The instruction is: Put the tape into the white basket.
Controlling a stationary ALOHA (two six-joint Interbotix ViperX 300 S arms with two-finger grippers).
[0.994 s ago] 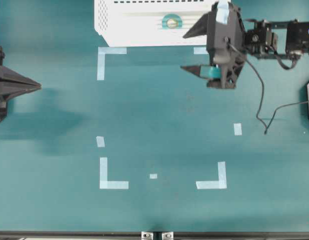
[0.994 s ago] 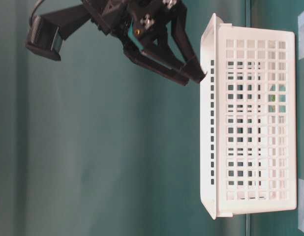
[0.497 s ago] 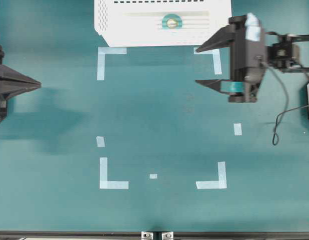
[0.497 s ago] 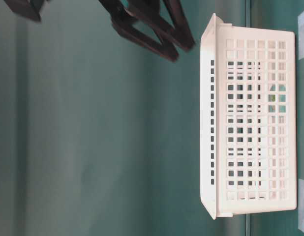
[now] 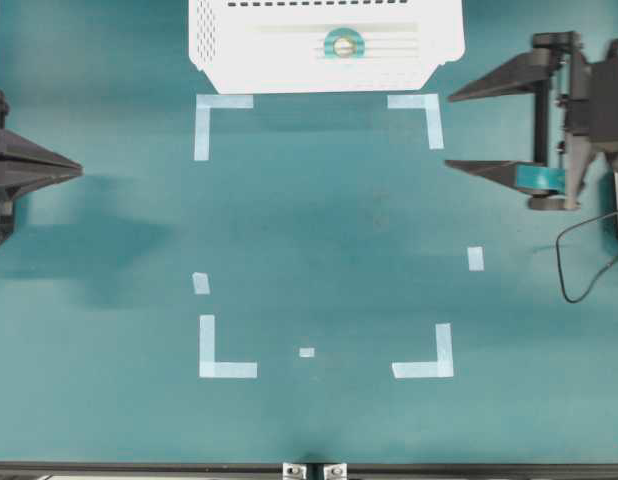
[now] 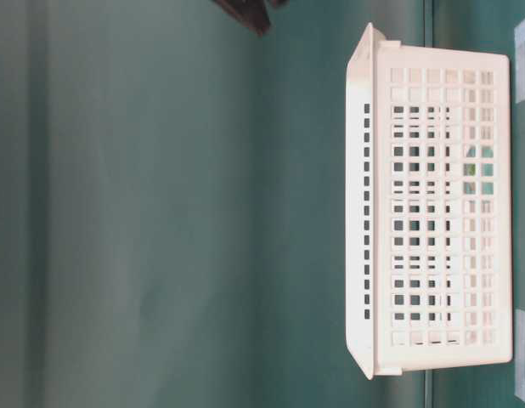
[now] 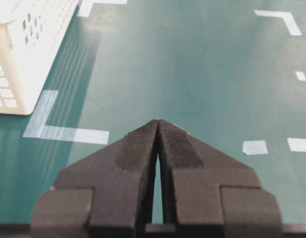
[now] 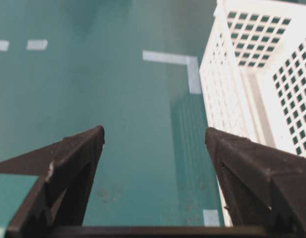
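No readable text, labels, brand names or nos. in any view. Only marks on the table (image 5: 319, 230) are blank pale tape strips & L-shaped corner marks (image 5: 226, 350), no writing on them.

Teal table (image 5: 329, 220) — white basket (image 5: 219, 50), tape marks (image 5: 225, 368).
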